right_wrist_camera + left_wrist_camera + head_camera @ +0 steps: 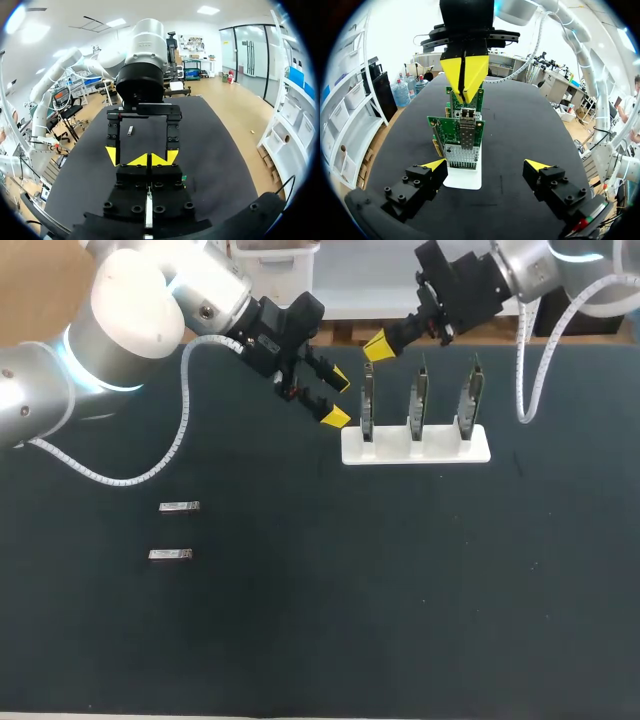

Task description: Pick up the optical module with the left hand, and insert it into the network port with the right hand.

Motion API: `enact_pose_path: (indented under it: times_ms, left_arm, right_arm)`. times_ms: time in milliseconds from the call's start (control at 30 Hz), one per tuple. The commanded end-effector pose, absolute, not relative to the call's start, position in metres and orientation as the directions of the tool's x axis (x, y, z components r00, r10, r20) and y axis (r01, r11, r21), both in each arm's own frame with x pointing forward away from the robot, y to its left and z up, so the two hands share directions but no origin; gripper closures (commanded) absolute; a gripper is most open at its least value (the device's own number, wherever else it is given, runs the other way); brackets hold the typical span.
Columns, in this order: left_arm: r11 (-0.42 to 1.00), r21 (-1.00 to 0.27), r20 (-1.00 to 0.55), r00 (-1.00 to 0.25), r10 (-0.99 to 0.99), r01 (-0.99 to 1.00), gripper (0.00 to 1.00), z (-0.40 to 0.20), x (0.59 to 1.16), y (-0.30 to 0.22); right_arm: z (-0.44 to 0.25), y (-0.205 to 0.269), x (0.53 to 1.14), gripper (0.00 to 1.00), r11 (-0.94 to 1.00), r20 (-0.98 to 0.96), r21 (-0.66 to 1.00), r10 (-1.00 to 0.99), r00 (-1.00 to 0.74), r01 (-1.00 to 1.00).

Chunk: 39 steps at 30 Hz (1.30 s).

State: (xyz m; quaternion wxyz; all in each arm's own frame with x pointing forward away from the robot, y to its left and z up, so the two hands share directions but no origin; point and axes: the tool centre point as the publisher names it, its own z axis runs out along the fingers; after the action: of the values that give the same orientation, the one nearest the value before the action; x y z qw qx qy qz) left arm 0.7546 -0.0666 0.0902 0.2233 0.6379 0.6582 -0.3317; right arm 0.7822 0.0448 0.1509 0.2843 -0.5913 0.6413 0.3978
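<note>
dark table (pixel 400 590) bears two optical modules (pixel 179 506) and a white stand (pixel 415 447).

I'm reading no text, label or number; optical modules (pixel 179 506) and circuit boards (pixel 462 131) are showing none legible.

Head view from above, wrist views close, facing each other over port boards (pixel 419 400)

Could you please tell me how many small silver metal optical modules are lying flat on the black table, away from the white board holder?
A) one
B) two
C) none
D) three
B: the head view shows one small silver metal optical module and a second small silver metal optical module lying close together on the black table, well apart from the white board holder.
</note>
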Motion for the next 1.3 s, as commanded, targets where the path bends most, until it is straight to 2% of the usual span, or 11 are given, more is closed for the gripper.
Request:
enact_pose_path:
  times_ms: [33, 1300]
  left_arm:
    - [-0.031, -0.15, -0.716, -0.087, 0.693, 0.988, 0.0, 0.09, 0.754, -0.067]
    - [-0.031, -0.15, -0.716, -0.087, 0.693, 0.988, 0.0, 0.09, 0.754, -0.067]
  right_arm:
    - [0.149, 0.047, 0.786, 1.0, -0.022, -0.833, 0.181, -0.536, -0.141, -0.983]
    - [0.123, 0.047, 0.786, 1.0, -0.009, -0.801, 0.242, -0.565, -0.195, -0.97]
